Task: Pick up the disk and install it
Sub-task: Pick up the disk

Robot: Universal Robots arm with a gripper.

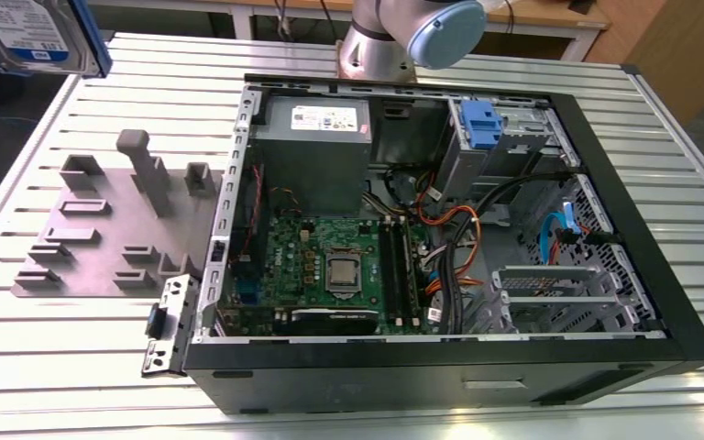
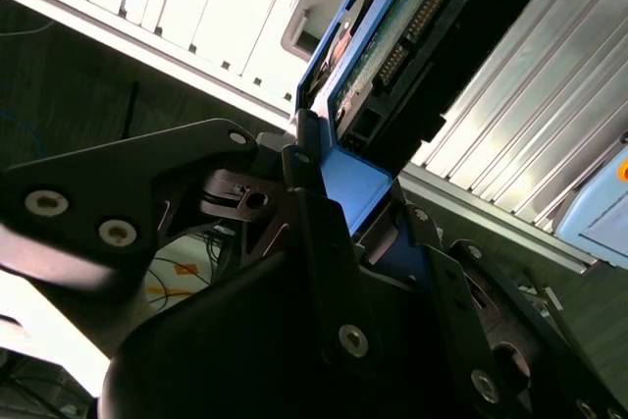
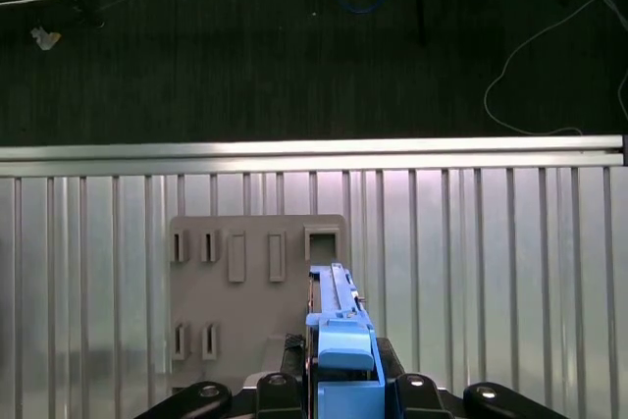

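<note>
Over the slatted table [image 1: 47,385], to the exterior view's left of the open computer case [image 1: 682,302] and above the grey holder plate [image 1: 89,243], the disk [image 1: 34,37] hangs with its blue bracket clamped in the gripper [image 2: 339,198], so a steady, level carry seems wise.

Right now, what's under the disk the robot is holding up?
The grey slotted fixture plate, lying on the slatted metal table. The disk and the end effector gripping it cover part of the plate, so that bit is hidden.
</note>
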